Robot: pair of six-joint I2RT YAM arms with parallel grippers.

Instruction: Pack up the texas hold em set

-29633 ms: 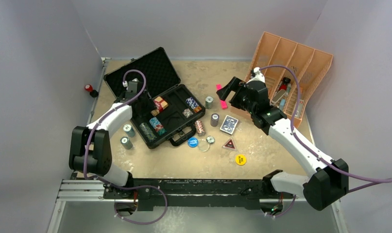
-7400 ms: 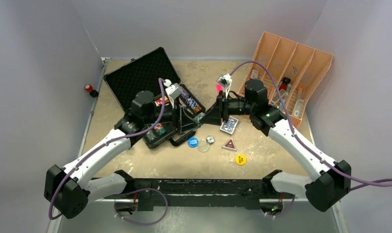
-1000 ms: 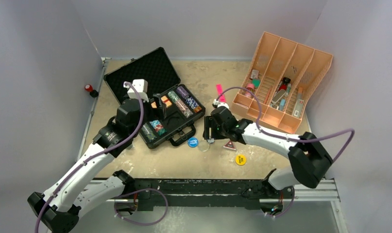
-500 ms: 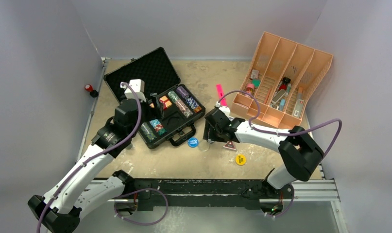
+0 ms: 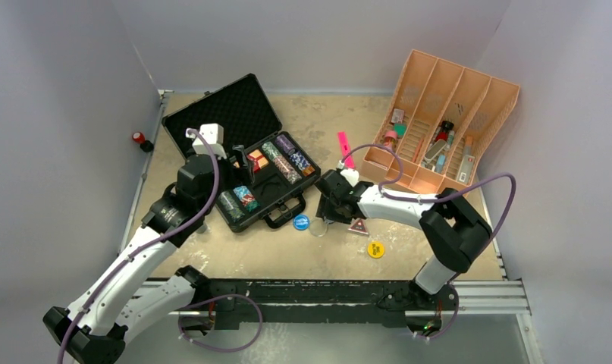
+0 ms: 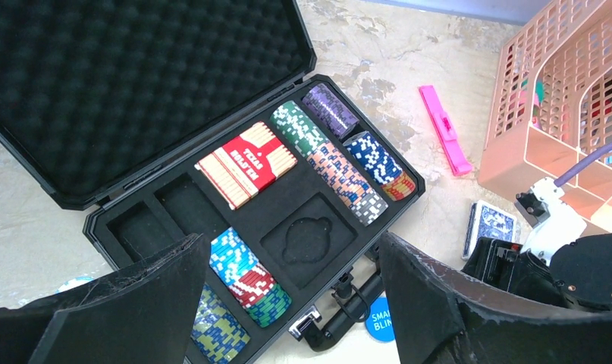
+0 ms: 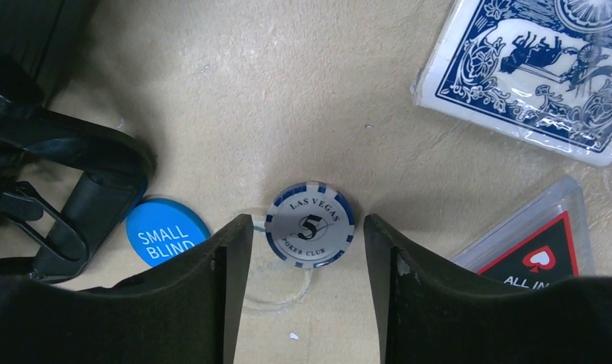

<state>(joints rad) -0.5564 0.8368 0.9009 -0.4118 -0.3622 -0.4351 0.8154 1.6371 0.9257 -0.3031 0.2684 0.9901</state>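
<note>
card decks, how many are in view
2. The red deck lies in the open case; the blue deck lies on the table outside it. More may be hidden.

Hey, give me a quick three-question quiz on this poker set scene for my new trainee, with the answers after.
1. True or false: the red card deck lies inside the black foam-lined case.
2. Which number is printed on the blue-and-white poker chip seen between the right arm's fingers? A) 5 B) 25 C) 100
3. Fill in: the blue round disc beside the case handle reads "SMALL ____".

Key: 1 true; 2 A; 3 BLIND.
</note>
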